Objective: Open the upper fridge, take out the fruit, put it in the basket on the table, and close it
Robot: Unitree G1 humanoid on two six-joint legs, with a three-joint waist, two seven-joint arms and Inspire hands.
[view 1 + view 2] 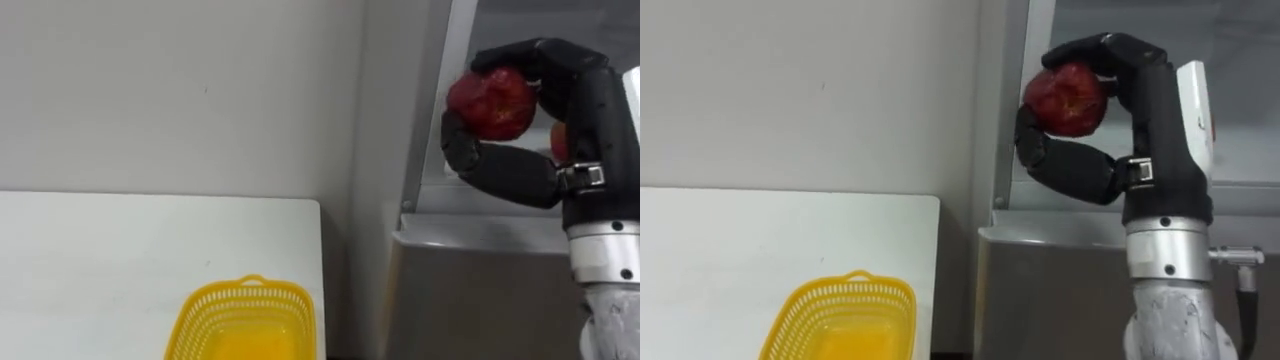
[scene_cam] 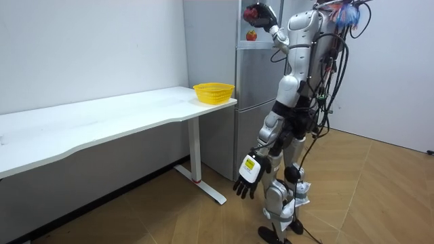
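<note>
Right hand (image 1: 1160,110) raised, fingers and thumb curled round red apple (image 1: 1067,98), at front of upper fridge (image 1: 1070,290) compartment. Second red item (image 2: 251,35) on shelf inside, behind hand. Yellow basket (image 1: 840,315) on end of white table (image 1: 740,250), beside fridge. Left hand (image 2: 247,181) hanging by thigh, fingers relaxed.

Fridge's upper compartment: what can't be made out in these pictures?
- Second red item in the fridge: the right hand holding the apple covers most of it in the left eye view; too small in the room view to name.
- Rest of the compartment: cut off by the eye views' top and right edges.
- Basket: bottom edge cuts it off in the eye views.
</note>
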